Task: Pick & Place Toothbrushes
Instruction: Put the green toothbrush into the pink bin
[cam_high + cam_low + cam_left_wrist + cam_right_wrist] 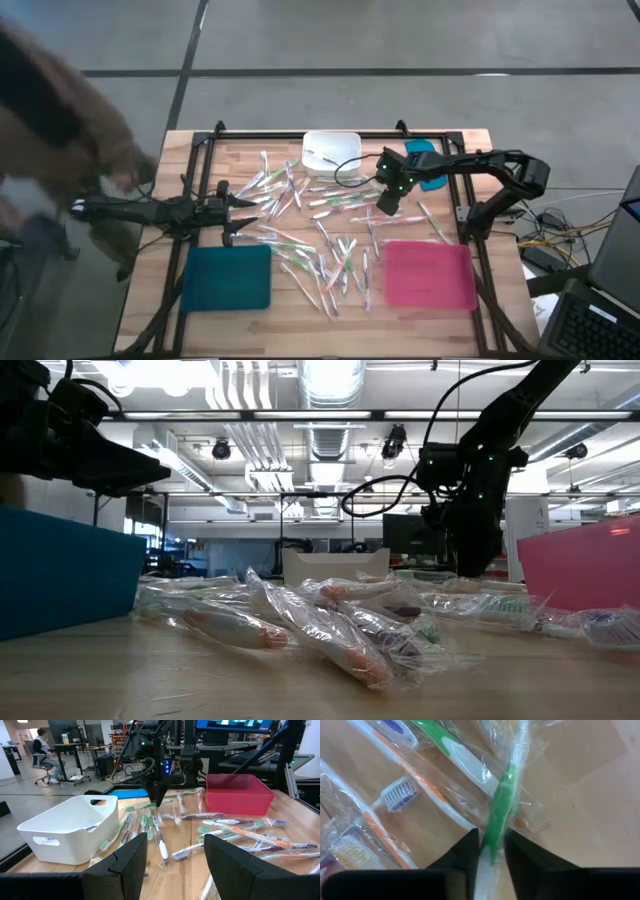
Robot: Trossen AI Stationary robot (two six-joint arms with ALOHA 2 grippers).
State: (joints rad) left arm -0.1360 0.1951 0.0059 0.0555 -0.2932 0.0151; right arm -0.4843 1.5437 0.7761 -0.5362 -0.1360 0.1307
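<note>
Many wrapped toothbrushes [320, 235] lie scattered over the middle of the wooden table, white with green, orange or pink parts. My right gripper [492, 852] points down into the pile right of centre [385, 207], shut on a green-and-white toothbrush [504, 795] in clear wrap. My left gripper [245, 205] hovers level over the table's left part, open, with nothing between its fingers [130, 865]. My right gripper pinches the green-and-white toothbrush at its green handle part [493, 836], one finger on each side of it. The fingers come from above, pointing steeply down. The brush runs away from the fingers and lies among the other wrapped brushes on the table.
A white bin [331, 150] stands at the far middle, a teal tray [228, 277] at the near left, a pink tray [428, 273] at the near right. A blue flat piece [425, 160] lies at the far right. A blurred person [60, 120] stands beyond the left edge.
</note>
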